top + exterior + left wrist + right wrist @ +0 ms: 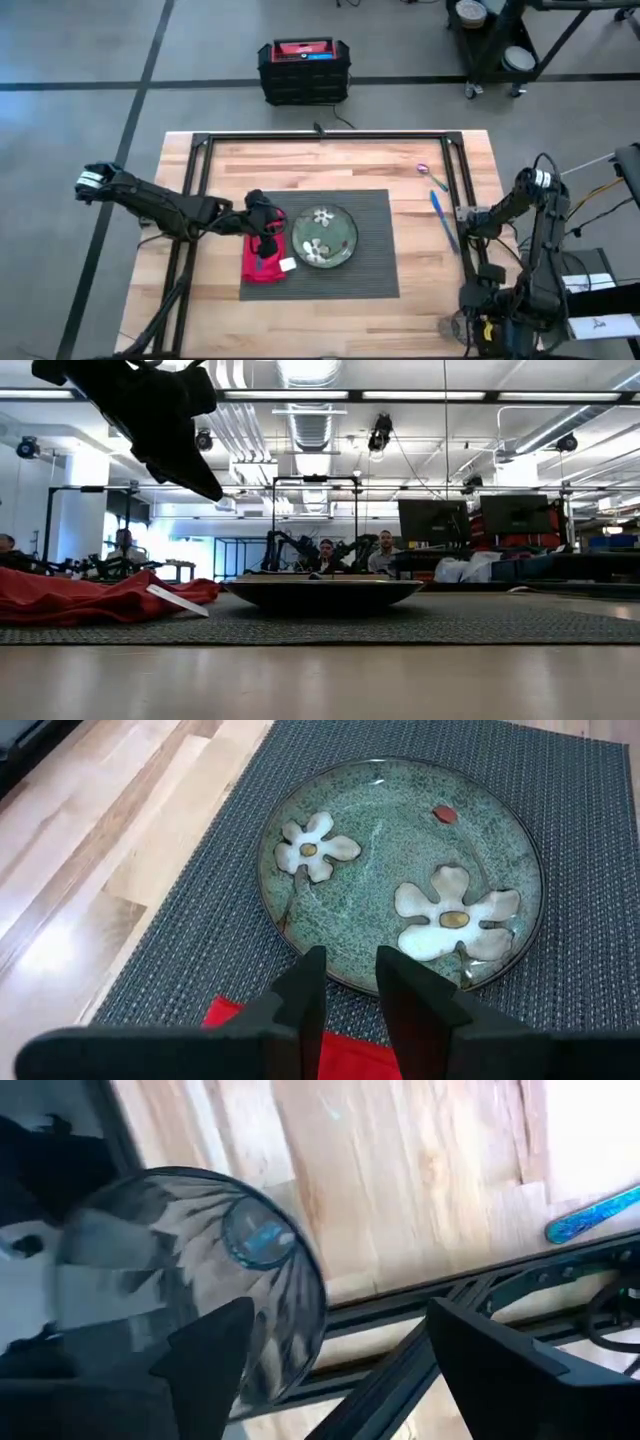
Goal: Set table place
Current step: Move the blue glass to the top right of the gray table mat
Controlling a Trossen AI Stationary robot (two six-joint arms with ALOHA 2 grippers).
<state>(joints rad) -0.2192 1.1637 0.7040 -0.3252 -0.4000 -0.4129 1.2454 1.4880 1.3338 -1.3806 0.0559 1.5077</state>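
A round green flowered plate (323, 237) (400, 870) sits on the dark ribbed placemat (375, 270) at the table's middle. A red napkin (258, 265) (90, 600) lies crumpled on the mat's left edge. My left gripper (268, 228) (350, 960) hangs just above it, open by a narrow gap with nothing in it. A blue utensil (441, 213) (595, 1215) and a purple one (424, 169) lie on the wood at the right. My right gripper (468, 216) (340, 1320) is wide open at the table's right side. A clear glass (200, 1260) shows tilted beside one of its fingers. My right gripper has the glass's wall (270, 1330) right at one finger (215, 1350), while the other finger stands far off it. Whether that finger touches the glass, I cannot tell.
A black metal frame (320, 138) runs along the table's far, left and right sides, and its right rail (400, 1305) passes under my right gripper. A black crate with a red top (303, 68) stands on the floor beyond the far edge. People sit in the room behind.
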